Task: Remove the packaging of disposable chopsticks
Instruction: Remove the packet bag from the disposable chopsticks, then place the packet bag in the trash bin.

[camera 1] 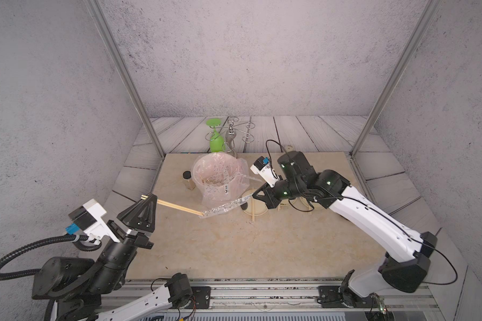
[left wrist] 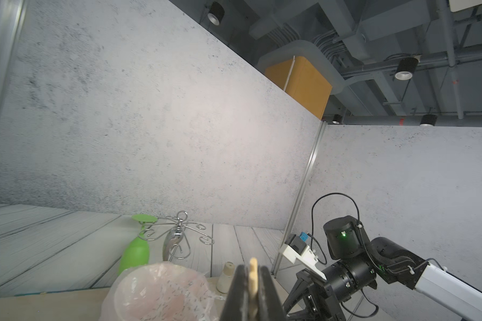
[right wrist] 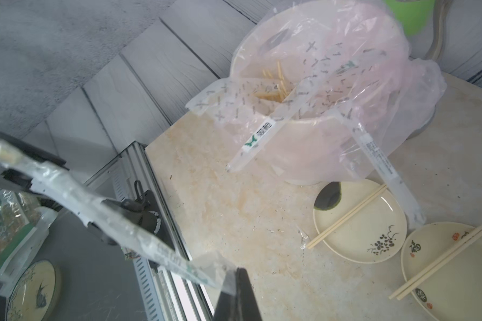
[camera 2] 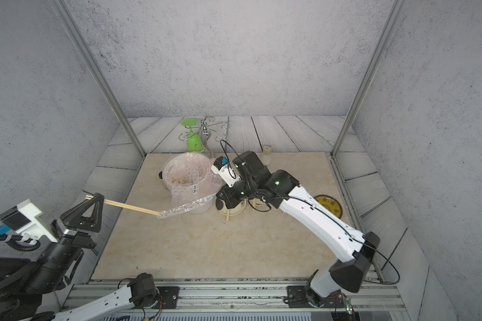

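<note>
Chopsticks [camera 1: 176, 206], 2 together, are clamped by their bare ends in my left pincer [camera 1: 150, 198] above the table [camera 1: 234, 244], tips barely inside the clear sleeve [camera 1: 226, 207] pinched by my right pincer [camera 1: 255, 195], so stripping looks nearly done and needs 1 straight pull apart.

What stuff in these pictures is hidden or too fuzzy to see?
- In both top views, how far the chopsticks reach inside the sleeve: its crinkled plastic hides them.
- In both top views, the cream plates: the right arm covers parts of them.
- Left wrist view, the left gripper: the bottom edge cuts it off.
- Right wrist view, the sleeve's print: blurred, too close.
</note>
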You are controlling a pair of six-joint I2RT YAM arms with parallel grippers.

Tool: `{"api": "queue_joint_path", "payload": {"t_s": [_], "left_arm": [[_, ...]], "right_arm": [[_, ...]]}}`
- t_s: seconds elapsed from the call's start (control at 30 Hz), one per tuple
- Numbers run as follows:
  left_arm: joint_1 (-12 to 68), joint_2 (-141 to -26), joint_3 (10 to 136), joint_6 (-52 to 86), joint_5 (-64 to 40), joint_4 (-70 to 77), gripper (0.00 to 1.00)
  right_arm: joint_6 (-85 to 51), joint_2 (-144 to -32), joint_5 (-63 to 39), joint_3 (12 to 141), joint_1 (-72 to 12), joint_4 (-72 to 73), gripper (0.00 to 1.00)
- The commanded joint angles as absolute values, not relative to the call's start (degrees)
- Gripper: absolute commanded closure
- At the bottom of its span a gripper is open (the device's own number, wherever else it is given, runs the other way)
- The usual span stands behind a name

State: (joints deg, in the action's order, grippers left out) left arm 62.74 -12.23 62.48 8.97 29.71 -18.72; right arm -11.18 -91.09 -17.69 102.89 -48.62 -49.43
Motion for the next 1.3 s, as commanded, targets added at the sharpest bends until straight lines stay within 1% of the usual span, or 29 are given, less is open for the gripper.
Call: {"api": "queue_joint_path", "payload": {"t_s": [0.0,0.1,0.2,0.3,0.4,0.67,0.8,1.03,1.27], "left_arm": [[62.44,-9.05,61.62,7.68,35.00,-24.97,1.00],[62.40,-6.64,61.10,9.26,35.48,-27.35,1.00],[62.39,-5.09,61.57,10.40,35.14,-29.75,1.00],[62.38,-3.93,61.79,11.02,35.09,-31.44,1.00],[62.40,-3.24,61.69,11.50,35.09,-32.43,1.00],[62.40,-3.42,60.75,12.22,34.78,-32.87,1.00],[62.39,-3.83,60.69,12.54,34.86,-33.44,1.00],[62.40,-4.11,60.41,12.66,35.11,-33.06,1.00],[62.40,-4.91,59.80,13.58,34.76,-33.05,1.00]], "right_arm": [[-12.61,-99.93,-12.24,113.93,-48.43,-60.74,0.97],[-12.04,-108.65,-9.68,126.67,-48.48,-67.04,1.00],[-11.43,-115.38,-6.53,137.56,-48.49,-71.05,1.00],[-10.68,-119.27,-4.24,143.57,-48.52,-71.49,0.99],[-9.73,-122.12,-2.84,146.76,-48.52,-70.31,0.97],[-10.13,-125.13,-4.44,147.04,-48.54,-59.56,0.93],[-11.45,-127.77,-7.26,149.59,-48.52,-59.24,0.92],[-13.42,-129.96,-13.37,148.58,-48.60,-57.68,0.92],[-15.33,-131.38,-16.05,147.25,-48.59,-53.48,0.90]]}}
